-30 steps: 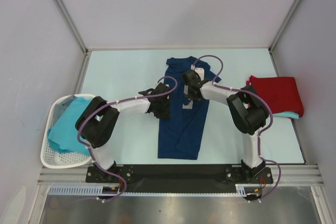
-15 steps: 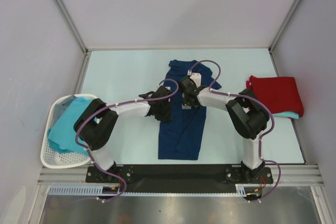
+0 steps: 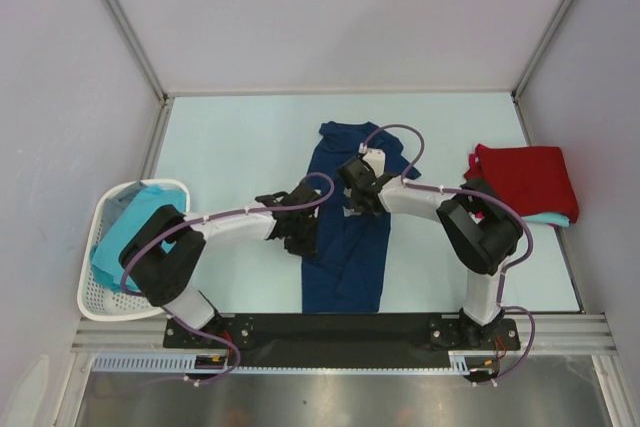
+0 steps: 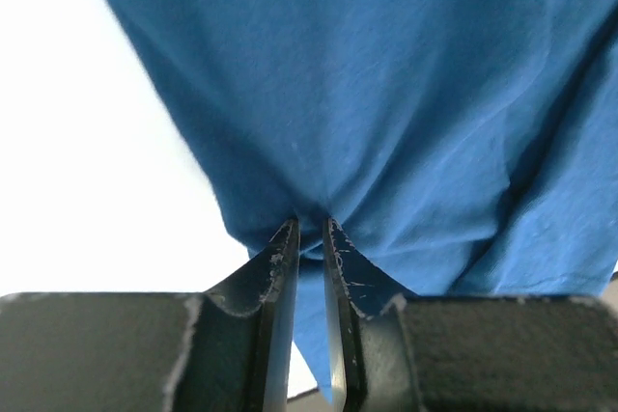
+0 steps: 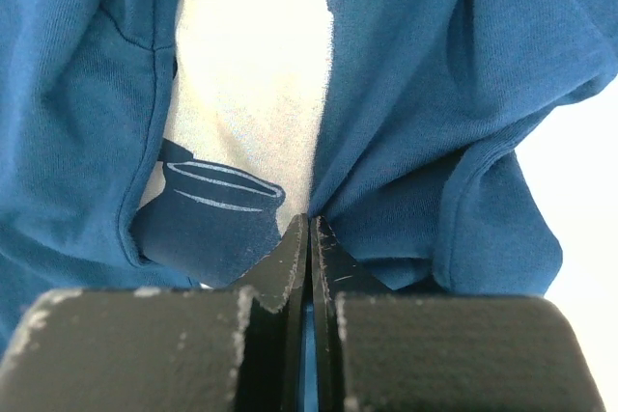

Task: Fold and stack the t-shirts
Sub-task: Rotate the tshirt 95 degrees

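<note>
Mid-table, top view: navy t-shirt lies lengthwise on the table, collar end far, hem near the arm bases.

L gripper – fingers nearly together, a pleat of blue cloth pinched between tips at the shirt's left edge. R gripper – jaws pressed tight, cloth bunched at the tips just beside the pale chest print, w/ a sliver of blue caught between the fingers.

Change over the last sec: R jaws went from slightly parted to clamped, so the second grip is only just made. Both wrists have shifted toward the near edge, and the shirt's far end has come a little nearer w/ them. Reads as the start of a drag or fold-over of the upper half toward the hem, though I can't tell which yet.

Elsewhere: red t-shirt folded at right edge of table, atop a turquoise t-shirt – stack already begun. More turquoise cloth waits in the white basket at left.

Judgement: navy fold mid-way, not stacked yet.
</note>
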Available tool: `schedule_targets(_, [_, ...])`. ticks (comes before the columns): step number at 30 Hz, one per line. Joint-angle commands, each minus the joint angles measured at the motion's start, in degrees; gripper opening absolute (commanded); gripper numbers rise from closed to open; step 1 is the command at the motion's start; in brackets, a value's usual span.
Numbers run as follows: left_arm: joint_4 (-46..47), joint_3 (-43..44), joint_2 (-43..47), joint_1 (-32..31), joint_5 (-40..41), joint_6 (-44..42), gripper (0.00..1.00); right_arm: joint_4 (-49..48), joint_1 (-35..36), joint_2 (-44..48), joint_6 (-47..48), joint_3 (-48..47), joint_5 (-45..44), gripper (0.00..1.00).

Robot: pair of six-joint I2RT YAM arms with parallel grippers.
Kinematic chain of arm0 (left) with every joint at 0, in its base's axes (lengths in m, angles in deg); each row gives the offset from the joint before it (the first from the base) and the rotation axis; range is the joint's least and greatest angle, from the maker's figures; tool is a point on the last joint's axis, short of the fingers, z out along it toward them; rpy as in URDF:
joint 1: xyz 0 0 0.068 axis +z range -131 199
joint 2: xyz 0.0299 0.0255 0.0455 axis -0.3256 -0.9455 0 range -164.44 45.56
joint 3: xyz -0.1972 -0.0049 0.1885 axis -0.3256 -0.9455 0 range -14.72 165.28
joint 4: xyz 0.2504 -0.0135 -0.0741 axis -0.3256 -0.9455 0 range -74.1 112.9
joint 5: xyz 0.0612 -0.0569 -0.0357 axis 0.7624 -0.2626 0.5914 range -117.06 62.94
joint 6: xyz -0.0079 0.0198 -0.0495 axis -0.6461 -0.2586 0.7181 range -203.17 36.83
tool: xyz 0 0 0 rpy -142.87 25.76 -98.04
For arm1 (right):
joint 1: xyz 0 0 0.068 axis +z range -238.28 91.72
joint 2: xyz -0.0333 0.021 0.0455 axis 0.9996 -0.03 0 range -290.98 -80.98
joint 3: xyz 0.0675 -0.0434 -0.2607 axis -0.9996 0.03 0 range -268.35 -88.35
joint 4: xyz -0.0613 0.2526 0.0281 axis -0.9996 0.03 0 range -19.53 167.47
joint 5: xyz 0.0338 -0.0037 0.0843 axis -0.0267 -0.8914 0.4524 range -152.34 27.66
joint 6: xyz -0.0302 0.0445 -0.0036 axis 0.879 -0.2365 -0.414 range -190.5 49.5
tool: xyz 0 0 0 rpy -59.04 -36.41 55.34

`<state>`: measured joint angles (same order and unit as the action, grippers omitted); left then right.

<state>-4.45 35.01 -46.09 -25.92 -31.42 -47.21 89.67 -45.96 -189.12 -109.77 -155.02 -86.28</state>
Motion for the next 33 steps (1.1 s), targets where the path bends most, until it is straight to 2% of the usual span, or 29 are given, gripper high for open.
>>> schedule_targets(1, [-5.3, -3.2, 2.4, -1.0, -1.2, -0.8, 0.22, 11.6, 3.5, -2.1, -3.2, 6.3, 8.3, 0.00])
schedule_targets(7, [-6.0, -4.3, 2.9, -3.4, -1.5, -0.5, 0.22, 11.5, 6.0, -1.7, -4.9, 8.2, 9.0, 0.00])
schedule_targets(13, [-7.5, -3.2, 4.5, -4.6, 1.7, -0.2, 0.22, 11.8, 7.1, -1.2, -5.0, 7.0, 7.9, 0.00])
schedule_targets(16, [-9.3, 0.4, 8.8, -4.6, 6.9, -0.1, 0.25, 12.7, 6.7, 0.0, -3.3, 2.6, 4.3, 0.24])
schedule_targets(17, [-9.7, 3.1, 10.1, -4.6, 7.9, -0.3, 0.27, 14.0, 6.5, 0.6, -2.8, 1.0, 2.1, 0.37])
schedule_targets(20, [-11.6, 8.7, 13.6, -4.6, 11.9, -0.5, 0.32, 15.6, 4.5, 1.2, -0.3, -6.1, 0.3, 0.52])
schedule_targets(23, [-12.5, 11.9, 14.7, -4.6, 13.2, -1.2, 0.34, 17.5, 2.6, 0.1, 2.2, -13.9, -0.9, 0.58])
schedule_targets(29, [-11.8, 10.0, 14.0, -4.4, 14.5, 0.0, 0.34, 18.1, -2.6, -4.4, 8.4, -25.0, 1.3, 0.56])
schedule_targets(32, [-11.5, 10.3, 13.9, -3.5, 15.0, 0.7, 0.34, 18.9, -5.6, -9.4, 11.4, -33.0, 3.2, 0.54])
schedule_targets(33, [-11.5, 10.5, 13.9, -2.7, 14.9, 0.9, 0.34, 19.6, -6.2, -12.4, 11.8, -38.4, 4.1, 0.53])
